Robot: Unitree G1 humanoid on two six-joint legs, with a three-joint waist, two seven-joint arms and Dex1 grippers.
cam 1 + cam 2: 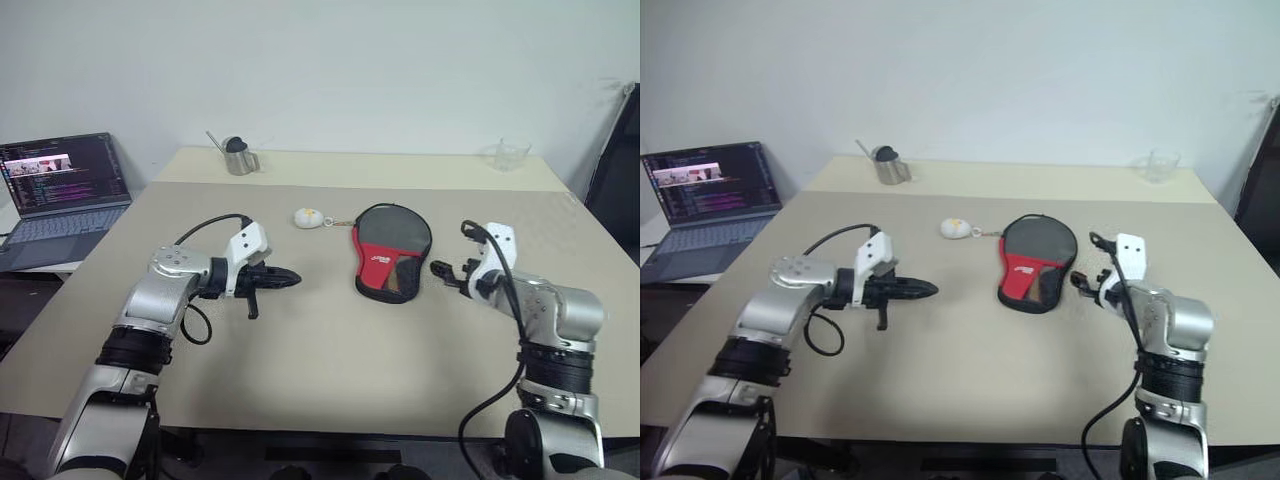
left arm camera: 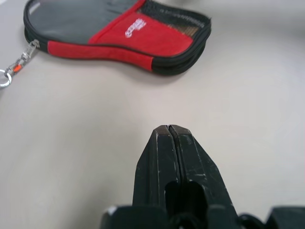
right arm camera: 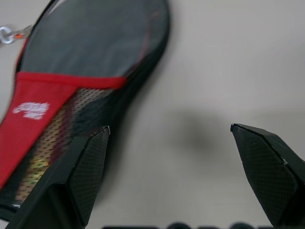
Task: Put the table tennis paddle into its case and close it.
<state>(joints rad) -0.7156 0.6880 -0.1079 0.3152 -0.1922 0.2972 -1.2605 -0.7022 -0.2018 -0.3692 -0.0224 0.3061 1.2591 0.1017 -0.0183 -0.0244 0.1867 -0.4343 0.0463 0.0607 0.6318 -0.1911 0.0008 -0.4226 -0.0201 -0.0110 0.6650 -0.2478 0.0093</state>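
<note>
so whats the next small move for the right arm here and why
Probably ease the right gripper in toward the case. Its jaws stand wide open just beside the case's handle end, not touching it, while the left gripper is shut and well off to the other side. The case lies flat on the table, apparently zipped, so it needs opening first.

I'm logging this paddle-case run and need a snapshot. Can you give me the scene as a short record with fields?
case: the case lies flat mid-table, looks zipped shut
charm: white ball charm on a chain beside the case
paddle: something pale shows through the mesh pocket; cannot confirm
left gripper: left gripper shut, empty, apart from the case
right gripper: right gripper open, empty, just beside the case
table: table also holds a metal cup and a clear glass at the far edge
aside: laptop open
</note>
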